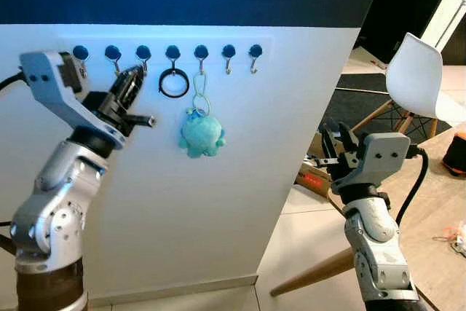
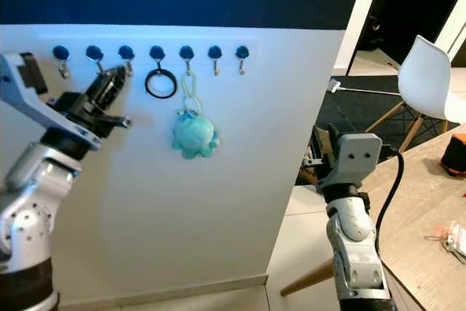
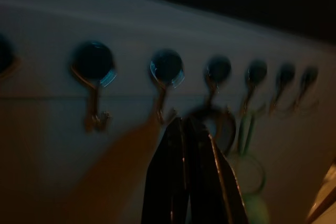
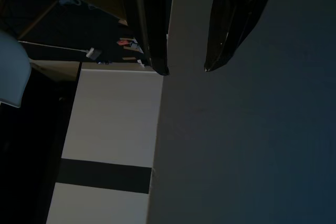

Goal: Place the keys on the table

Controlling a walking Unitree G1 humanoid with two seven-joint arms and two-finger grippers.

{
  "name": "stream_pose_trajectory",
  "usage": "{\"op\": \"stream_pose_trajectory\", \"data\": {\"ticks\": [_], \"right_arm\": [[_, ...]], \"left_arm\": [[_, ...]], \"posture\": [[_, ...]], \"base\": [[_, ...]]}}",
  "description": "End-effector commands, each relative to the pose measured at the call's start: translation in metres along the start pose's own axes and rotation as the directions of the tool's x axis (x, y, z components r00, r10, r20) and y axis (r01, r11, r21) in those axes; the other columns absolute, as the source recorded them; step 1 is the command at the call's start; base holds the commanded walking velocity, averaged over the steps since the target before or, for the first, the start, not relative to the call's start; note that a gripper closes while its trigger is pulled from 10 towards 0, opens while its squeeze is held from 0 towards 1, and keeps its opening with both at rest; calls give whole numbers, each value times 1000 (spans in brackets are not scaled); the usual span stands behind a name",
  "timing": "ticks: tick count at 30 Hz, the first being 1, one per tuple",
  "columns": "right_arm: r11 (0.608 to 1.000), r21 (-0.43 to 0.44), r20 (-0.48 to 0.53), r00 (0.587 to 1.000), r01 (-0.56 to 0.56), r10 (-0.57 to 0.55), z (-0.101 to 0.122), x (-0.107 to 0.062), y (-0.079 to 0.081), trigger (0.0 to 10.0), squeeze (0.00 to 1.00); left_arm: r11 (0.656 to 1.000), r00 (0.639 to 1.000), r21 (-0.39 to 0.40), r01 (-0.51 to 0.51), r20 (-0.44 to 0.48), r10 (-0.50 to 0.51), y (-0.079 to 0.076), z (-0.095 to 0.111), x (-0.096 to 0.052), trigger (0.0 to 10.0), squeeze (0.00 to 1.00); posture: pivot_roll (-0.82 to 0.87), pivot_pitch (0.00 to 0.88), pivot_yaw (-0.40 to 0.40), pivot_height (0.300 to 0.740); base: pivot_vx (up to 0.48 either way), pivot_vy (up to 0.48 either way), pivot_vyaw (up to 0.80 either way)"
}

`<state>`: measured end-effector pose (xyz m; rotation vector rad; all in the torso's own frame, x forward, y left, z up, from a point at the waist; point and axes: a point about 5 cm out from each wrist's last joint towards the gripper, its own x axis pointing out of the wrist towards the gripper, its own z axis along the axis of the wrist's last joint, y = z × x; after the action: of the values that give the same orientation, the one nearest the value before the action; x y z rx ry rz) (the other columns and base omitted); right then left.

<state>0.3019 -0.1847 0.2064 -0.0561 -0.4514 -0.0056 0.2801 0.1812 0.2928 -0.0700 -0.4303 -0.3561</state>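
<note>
A teal plush keychain (image 1: 202, 135) hangs by a green loop from a hook in a row of blue-capped hooks (image 1: 172, 53) on the white wall. A black ring (image 1: 174, 82) hangs on the neighbouring hook to its left. My left gripper (image 1: 133, 75) is raised against the wall just left of the black ring, fingers shut with nothing between them; the left wrist view has its fingertips (image 3: 181, 124) right below the hooks. My right gripper (image 1: 333, 138) is held low at the right, away from the wall, open and empty, with a clear gap between its fingers (image 4: 157, 51).
A wooden table (image 1: 429, 202) stands at the right with a small bunch of items (image 2: 448, 239) and an orange-black object (image 1: 456, 154) on it. A white chair (image 1: 415, 71) stands behind it. The wall's corner edge runs down the middle, with tiled floor (image 1: 291, 238) beyond.
</note>
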Motion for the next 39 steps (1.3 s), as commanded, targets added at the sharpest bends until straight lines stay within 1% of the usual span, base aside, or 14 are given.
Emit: {"op": "stream_pose_trajectory", "data": {"ticks": [1, 5, 6, 7, 16, 17, 18, 19, 20, 29, 30, 31, 32, 39], "right_arm": [[1000, -8, 1, 1000, -3, 3, 1, -2, 0, 10000, 0], [1000, -9, -5, 1000, -4, 4, 0, -3, 0, 10000, 0], [1000, -7, -7, 1000, -5, 5, 0, -3, 1, 10000, 0], [1000, -5, -7, 1000, -9, 9, -1, -2, 2, 10000, 0], [1000, 1, -4, 1000, -16, 16, 0, -1, 5, 10000, 0], [1000, 2, -4, 1000, -16, 16, 0, -1, 5, 10000, 0], [1000, 2, -3, 1000, -17, 17, 1, -1, 5, 10000, 0], [1000, 2, -3, 1000, -17, 17, 1, -1, 5, 10000, 0], [1000, 1, -2, 1000, -15, 15, 1, -2, 5, 10000, 0], [1000, -4, -3, 1000, -7, 7, 2, -3, 2, 10000, 0], [1000, -3, -3, 1000, -9, 9, 2, -2, 2, 10000, 0], [1000, -1, -3, 1000, -10, 10, 2, -2, 3, 10000, 0], [1000, 0, -2, 1000, -12, 12, 2, -2, 3, 10000, 0], [1000, 2, -3, 1000, -15, 15, 2, -1, 4, 10000, 0]], "left_arm": [[997, 1000, 77, 11, 14, -12, -4, 5, -2, 10000, 0], [988, 999, 147, 43, -17, -41, -15, 0, -5, 10000, 39], [985, 998, 166, 53, -25, -49, -18, -3, -5, 10000, 329], [983, 998, 176, 51, -31, -46, -20, -5, -4, 10000, 1000], [972, 999, 234, 22, -32, -14, -23, -17, 12, 10000, 1000], [970, 999, 245, -7, -31, 15, -21, -19, 16, 10000, 941], [968, 999, 251, -24, -29, 33, -20, -21, 19, 10000, 322], [968, 999, 251, -24, -29, 33, -20, -21, 19, 10000, 322], [961, 997, 271, -62, -22, 70, -17, -22, 23, 10000, 0], [946, 991, 298, -128, -3, 135, -7, -22, 27, 10000, 0], [944, 990, 301, -136, -4, 144, -7, -23, 27, 4784, 0], [943, 989, 302, -142, -3, 150, -7, -24, 27, 4784, 0], [942, 988, 303, -147, -3, 155, -7, -24, 27, 1216, 0], [937, 986, 311, -161, 9, 167, -5, -24, 27, 0, 0]], "posture": [[117, 85, -36, 740], [126, 96, -39, 740], [126, 96, -39, 740], [126, 96, -39, 740], [128, 102, -43, 740], [123, 103, -42, 740], [118, 104, -40, 740], [118, 104, -40, 740], [116, 106, -38, 740], [112, 108, -37, 740], [114, 109, -39, 740], [114, 109, -39, 740], [116, 108, -41, 740], [118, 109, -42, 740]], "base": [[0, 0, 0], [0, 0, 0], [0, 0, 0], [0, 0, 0], [0, 0, 0], [0, 0, 0], [0, 0, 0], [0, 0, 0], [0, 0, 0], [0, 0, 0], [0, 0, 0], [0, 0, 0], [0, 0, 0], [0, 0, 0]]}}
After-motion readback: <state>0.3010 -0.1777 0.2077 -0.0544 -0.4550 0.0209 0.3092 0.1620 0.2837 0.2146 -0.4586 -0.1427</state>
